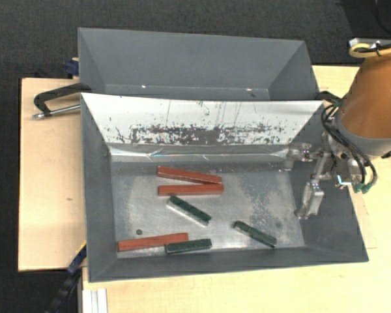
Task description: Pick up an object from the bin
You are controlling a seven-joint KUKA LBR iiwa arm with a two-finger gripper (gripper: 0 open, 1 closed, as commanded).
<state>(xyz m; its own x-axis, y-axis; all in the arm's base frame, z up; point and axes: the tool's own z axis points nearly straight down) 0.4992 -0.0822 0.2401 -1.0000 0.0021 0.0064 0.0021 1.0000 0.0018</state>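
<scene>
Six bars in bin. Nearest my tool: green bar, lower right. Tool apart or together: can't tell. I'd straddle its narrow width, clear of the wall.

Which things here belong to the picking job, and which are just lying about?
Job: gripper by the right wall; grey bin; right-hand green bar, nearest the gripper, a likely pick.
Lying about: upper red bar; lower red bar; slanted green bar; front red bar; front green bar.
</scene>
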